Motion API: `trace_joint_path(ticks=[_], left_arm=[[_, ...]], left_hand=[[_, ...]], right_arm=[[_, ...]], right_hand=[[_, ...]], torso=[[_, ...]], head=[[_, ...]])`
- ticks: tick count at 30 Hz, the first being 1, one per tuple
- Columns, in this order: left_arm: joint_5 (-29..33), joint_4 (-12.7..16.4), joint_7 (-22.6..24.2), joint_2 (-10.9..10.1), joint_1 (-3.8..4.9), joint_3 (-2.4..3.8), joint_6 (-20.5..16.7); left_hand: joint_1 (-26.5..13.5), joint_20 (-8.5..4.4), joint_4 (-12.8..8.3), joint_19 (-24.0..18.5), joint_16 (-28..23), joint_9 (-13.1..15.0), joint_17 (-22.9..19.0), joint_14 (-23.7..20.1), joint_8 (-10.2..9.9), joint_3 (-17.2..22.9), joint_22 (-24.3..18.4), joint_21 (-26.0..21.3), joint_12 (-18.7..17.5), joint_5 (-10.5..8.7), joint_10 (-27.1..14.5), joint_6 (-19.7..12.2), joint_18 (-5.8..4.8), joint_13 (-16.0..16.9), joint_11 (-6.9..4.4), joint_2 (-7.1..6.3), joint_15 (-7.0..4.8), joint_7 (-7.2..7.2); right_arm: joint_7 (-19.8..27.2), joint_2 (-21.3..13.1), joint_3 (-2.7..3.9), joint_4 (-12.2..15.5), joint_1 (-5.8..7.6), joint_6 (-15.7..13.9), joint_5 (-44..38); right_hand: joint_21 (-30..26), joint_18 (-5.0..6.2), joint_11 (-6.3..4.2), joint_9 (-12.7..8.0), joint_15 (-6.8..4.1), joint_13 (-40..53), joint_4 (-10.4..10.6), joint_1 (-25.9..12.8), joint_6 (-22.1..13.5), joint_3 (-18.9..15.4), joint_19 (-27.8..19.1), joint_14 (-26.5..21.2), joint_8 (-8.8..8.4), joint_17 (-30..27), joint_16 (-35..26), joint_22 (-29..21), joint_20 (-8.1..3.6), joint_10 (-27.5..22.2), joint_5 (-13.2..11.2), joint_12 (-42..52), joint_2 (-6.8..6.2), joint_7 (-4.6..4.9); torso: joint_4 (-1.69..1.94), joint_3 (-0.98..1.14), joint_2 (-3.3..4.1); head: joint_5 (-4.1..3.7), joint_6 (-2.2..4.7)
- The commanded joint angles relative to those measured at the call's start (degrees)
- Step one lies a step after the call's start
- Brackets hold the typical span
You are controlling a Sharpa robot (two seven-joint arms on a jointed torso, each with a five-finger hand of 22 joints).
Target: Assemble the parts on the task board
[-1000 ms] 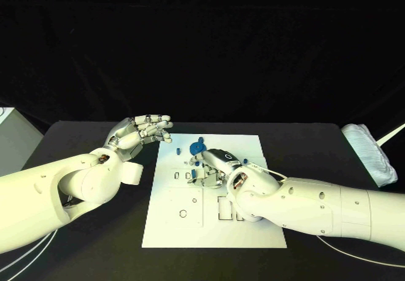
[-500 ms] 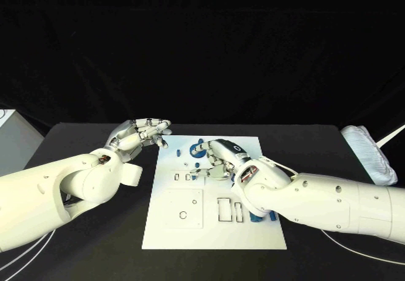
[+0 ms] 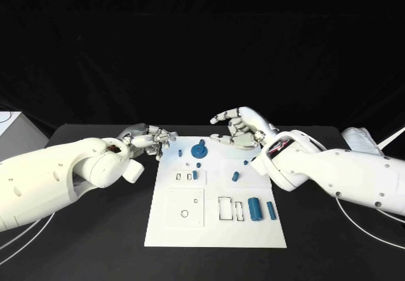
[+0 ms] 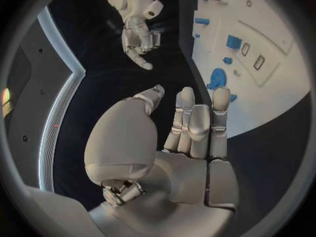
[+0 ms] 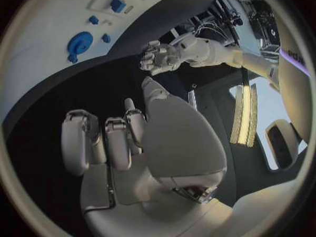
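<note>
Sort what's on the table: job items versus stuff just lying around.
Job: task board; round blue part; two blue bars near the board's right edge; small blue pieces mid-board.
Lying about: white brush-like object at the table's right edge.

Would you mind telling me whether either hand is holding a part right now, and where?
Nothing is held: the left hand and right hand hover empty, fingers apart.

Head camera looks down; both wrist cameras share the task board (image 3: 215,199).
</note>
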Motion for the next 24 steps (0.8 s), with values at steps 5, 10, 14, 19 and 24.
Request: trace_joint_path(ticks=[5, 10, 14, 19, 24], left_arm=[[-12.91, -2.87, -20.23, 3.77, 1.67, -0.18, 14.45], [-16.99, -4.23, -24.08, 6.48, 2.54, -0.85, 16.6], [-19.5, -5.2, -25.84, 8.16, 3.2, -1.51, 17.36], [-22.81, -6.54, -27.79, 10.45, 4.15, -2.61, 17.69], [-24.69, -7.48, -29.0, 12.32, 4.87, -3.23, 17.76]], left_hand=[[-3.38, -0.68, 4.48, 10.51, 6.92, 3.06, 12.63, 6.13, 3.19, -1.06, 14.91, 8.01, 2.85, -0.16, 0.06, -0.89, -3.49, 1.43, -0.55, 1.0, -0.47, -0.63], [-4.62, -0.81, 5.07, 12.46, 8.3, 4.56, 15.33, 7.21, 4.3, -2.5, 18.18, 9.8, 4.92, -0.17, 0.1, -1.84, -4.03, 2.61, -0.67, 1.32, -0.57, -0.72], [-5.24, -0.9, 5.12, 13.74, 9.04, 5.14, 16.89, 7.91, 4.69, -3.31, 20.19, 10.78, 6.15, -0.17, 0.28, -2.04, -4.39, 3.46, -0.77, 1.4, -0.66, -0.83], [-6.8, -1.02, 5.2, 14.64, 9.51, 5.93, 17.91, 8.37, 5.32, -4.85, 21.69, 11.55, 8.13, -0.17, 1.07, -1.91, -4.64, 5.61, -0.95, 1.59, -0.82, -1.06], [-7.69, -1.1, 5.25, 14.94, 9.61, 6.42, 18.15, 8.48, 5.73, -5.7, 22.26, 11.84, 9.0, -0.17, 1.45, -1.75, -4.73, 6.56, -1.09, 1.89, -0.93, -1.23]], right_arm=[[2.45, -2.58, 0.25, -1.41, 1.97, 1.13, 13.14], [1.19, -3.55, 0.29, -2.77, 2.55, 1.19, 13.96], [0.41, -3.85, 0.3, -3.05, 2.69, 1.47, 14.15], [-0.65, -3.97, 0.28, -3.16, 2.77, 1.99, 14.19], [-1.44, -3.89, 0.23, -3.24, 2.8, 2.38, 14.07]], right_hand=[[-0.03, 1.05, -0.04, -0.09, -0.37, 2.71, -0.26, 0.83, 0.09, 0.57, 0.38, 4.78, 0.34, 10.38, -0.24, 7.46, -0.22, 0.06, 0.28, 0.08, -0.26, 0.04], [0.02, 1.04, -0.04, -0.09, -0.37, 2.79, -0.27, 0.81, 0.11, 0.56, 0.42, 4.76, 0.36, 10.3, -0.28, 7.49, -0.23, 0.16, 0.3, 0.19, -0.4, 0.03], [0.02, 1.04, -0.04, -0.09, -0.37, 2.79, -0.27, 0.81, 0.11, 0.56, 0.42, 4.76, 0.36, 10.3, -0.28, 7.49, -0.23, 0.16, 0.3, 0.19, -0.4, 0.03], [-0.06, 1.06, -0.04, -0.09, -0.37, 2.72, -0.25, 0.77, 0.12, 0.55, 0.39, 4.74, 0.38, 10.21, -0.32, 7.44, -0.23, 0.1, 0.32, 0.12, -0.48, 0.03], [-0.17, 1.08, -0.04, -0.1, -0.37, 2.73, -0.23, 0.74, 0.11, 0.56, 0.34, 4.73, 0.38, 10.16, -0.34, 7.36, -0.24, 0.12, 0.4, 0.14, -0.52, 0.03]], torso=[[-0.07, 0.29, -0.75], [0.0, 0.4, -0.83], [0.02, 0.46, -0.72], [0.0, 0.51, -0.75], [0.06, 0.46, -0.63]], head=[[0.31, -1.17], [0.44, -1.63], [0.38, -1.61], [0.37, -1.71], [0.27, -1.75]])
